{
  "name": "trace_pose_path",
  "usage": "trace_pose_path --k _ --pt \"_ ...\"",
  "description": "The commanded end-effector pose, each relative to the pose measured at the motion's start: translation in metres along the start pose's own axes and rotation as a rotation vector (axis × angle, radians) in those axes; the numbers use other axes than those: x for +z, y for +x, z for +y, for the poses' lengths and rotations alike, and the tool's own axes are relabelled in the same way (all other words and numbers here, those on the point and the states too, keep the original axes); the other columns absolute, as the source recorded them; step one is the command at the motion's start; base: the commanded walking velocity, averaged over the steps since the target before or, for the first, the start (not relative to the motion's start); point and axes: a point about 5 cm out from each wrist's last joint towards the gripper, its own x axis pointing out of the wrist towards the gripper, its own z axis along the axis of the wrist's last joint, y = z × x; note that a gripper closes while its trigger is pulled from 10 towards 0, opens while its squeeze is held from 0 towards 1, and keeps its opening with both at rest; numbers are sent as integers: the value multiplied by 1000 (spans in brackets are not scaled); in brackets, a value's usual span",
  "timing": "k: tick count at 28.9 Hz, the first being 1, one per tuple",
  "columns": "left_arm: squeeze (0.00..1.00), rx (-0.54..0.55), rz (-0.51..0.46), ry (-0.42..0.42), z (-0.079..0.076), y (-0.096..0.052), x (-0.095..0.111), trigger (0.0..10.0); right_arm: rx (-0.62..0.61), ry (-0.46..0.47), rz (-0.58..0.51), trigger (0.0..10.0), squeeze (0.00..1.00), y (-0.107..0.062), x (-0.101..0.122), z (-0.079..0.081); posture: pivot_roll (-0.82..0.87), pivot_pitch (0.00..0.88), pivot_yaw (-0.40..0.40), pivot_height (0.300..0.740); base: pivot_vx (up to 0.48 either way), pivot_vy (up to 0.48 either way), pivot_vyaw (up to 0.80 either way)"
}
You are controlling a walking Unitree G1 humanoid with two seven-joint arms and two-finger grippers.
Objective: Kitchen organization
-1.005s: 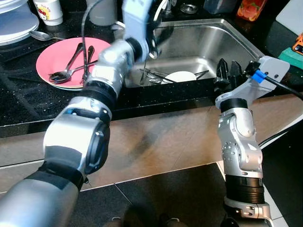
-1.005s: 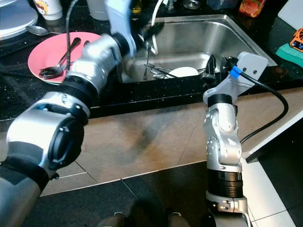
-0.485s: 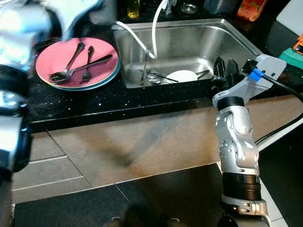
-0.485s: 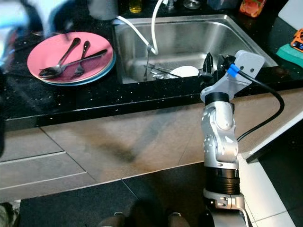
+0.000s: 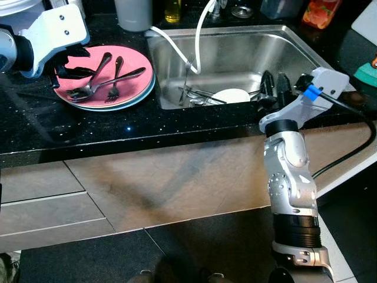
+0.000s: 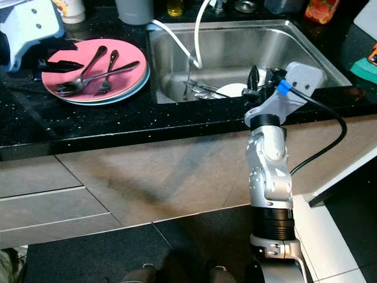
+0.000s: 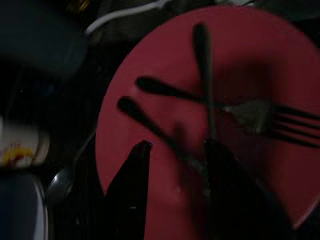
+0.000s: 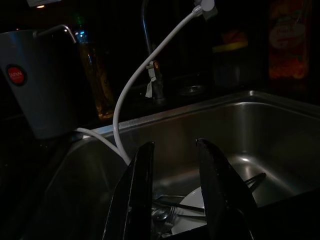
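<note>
Your left hand (image 5: 69,63), fingers spread, hovers over the round pink plate (image 5: 126,88) on the black speckled surface (image 5: 88,127); a spoon and forks (image 5: 109,75) lie on it. Your right hand (image 5: 272,87), fingers parted, sits at the steel sink (image 5: 247,56) rim near a white dish (image 5: 231,95).

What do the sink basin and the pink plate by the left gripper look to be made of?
Sink basin: brushed stainless steel, judging by its grey satin sheen and soft reflections. Pink plate: probably glazed ceramic or melamine; smooth, glossy, uniform colour, so the material stays open.
</note>
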Motion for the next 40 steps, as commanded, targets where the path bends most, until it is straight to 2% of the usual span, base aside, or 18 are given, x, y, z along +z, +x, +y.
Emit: trace_pose_path --k 1,2,4,5,6,10,11,14,19,27,28,30,31,40 --pt "0 15 2 -28 2 0 0 10000 -11 6 -6 10000 0 0 0 -3 242 159 -8 740 0 0 0" --pt "0 104 -24 -219 5 10 0 10000 -9 7 -6 10000 0 0 -1 -3 239 157 -13 740 0 0 0" --pt "0 182 -19 -513 1 28 0 10000 -6 6 -8 10000 0 2 0 -2 233 153 -9 740 0 0 0" --pt "0 182 -19 -513 1 28 0 10000 -6 6 -8 10000 0 2 0 -2 233 153 -9 740 0 0 0" --pt "1000 200 9 -579 -2 34 -2 10000 -7 3 -9 10000 0 2 0 -3 233 153 -9 740 0 0 0" --pt "1000 207 72 -648 -10 42 -9 10000 -10 2 -7 10000 0 1 -1 -4 236 155 -7 740 0 0 0" --pt "0 212 95 -692 -14 45 -12 10000 -9 3 -7 10000 0 1 -1 -3 239 156 -4 740 0 0 0" --pt "0 219 117 -716 -17 47 -15 10000 -8 4 -7 10000 0 1 -2 -2 237 156 -3 740 0 0 0" --pt "0 264 203 -849 -29 55 -26 10000 -11 2 -9 10000 0 2 -2 -3 237 158 -2 740 0 0 0" --pt "0 275 211 -884 -36 64 -27 10000 -14 2 -9 10000 0 1 -1 -4 235 162 3 740 0 0 0" --pt "0 283 218 -894 -38 66 -28 7490 -14 2 -10 10000 0 1 -1 -4 234 163 5 740 0 0 0" --pt "0 283 218 -894 -38 66 -28 7490 -14 2 -10 10000 0 1 -1 -4 234 163 5 740 0 0 0" --pt "0 287 233 -900 -40 67 -31 0 -15 2 -11 10000 0 1 -1 -4 233 164 7 740 0 0 0" --pt "0 301 249 -962 -44 67 -35 0 -24 -1 -11 10000 0 -1 -1 -6 233 169 6 740 0 0 0"
